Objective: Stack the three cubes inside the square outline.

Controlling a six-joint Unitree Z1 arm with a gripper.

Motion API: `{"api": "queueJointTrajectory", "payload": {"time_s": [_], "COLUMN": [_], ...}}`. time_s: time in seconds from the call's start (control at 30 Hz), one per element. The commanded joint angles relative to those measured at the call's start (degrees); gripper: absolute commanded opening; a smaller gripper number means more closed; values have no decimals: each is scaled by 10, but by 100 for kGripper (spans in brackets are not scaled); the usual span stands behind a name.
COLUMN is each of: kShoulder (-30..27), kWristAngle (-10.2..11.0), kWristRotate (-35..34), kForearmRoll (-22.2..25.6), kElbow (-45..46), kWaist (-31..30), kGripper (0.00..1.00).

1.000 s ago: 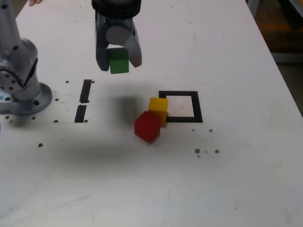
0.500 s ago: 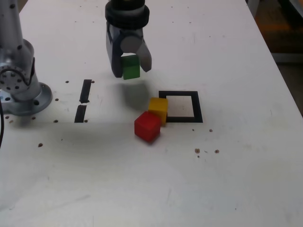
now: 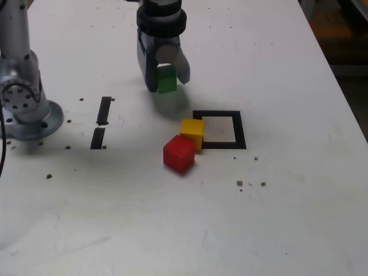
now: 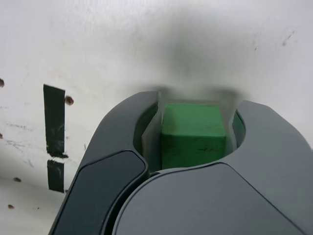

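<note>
The gripper [image 3: 167, 80] is clamped on the green cube [image 3: 167, 80], which sits between its two fingers [image 4: 122, 142] and hangs clear of the table [image 3: 287, 218]. The yellow cube [image 3: 192, 133] and red cube [image 3: 179, 153] rest just beside the square outline [image 3: 241, 129]; the yellow one seems to overlap its border.

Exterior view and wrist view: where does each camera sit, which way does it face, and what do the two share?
Exterior view: off the arm, high, looking down across the white table; shows the arm's base and the gripper holding the green cube.
Wrist view: on the wrist, looking down past the gripper at the table.
Shared: the gripper, green cube, two black strips.
</note>
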Motion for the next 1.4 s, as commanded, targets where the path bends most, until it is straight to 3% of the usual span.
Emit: {"api": "queueJointTrajectory", "payload": {"time_s": [0.0,0.17,0.5,0.77,0.9,1.1,1.37], "kShoulder": [0,-4,-9,-17,-27,-56,-116], "kWristAngle": [4,8,8,5,5,12,13], "kWristRotate": [2,8,27,38,40,43,44], "kForearmRoll": [-2,-3,-3,-1,-1,8,47], "kElbow": [4,18,23,28,34,42,33], "kWaist": [6,27,41,41,41,39,-12], "kGripper": [16,20,38,74,84,93,93]}}
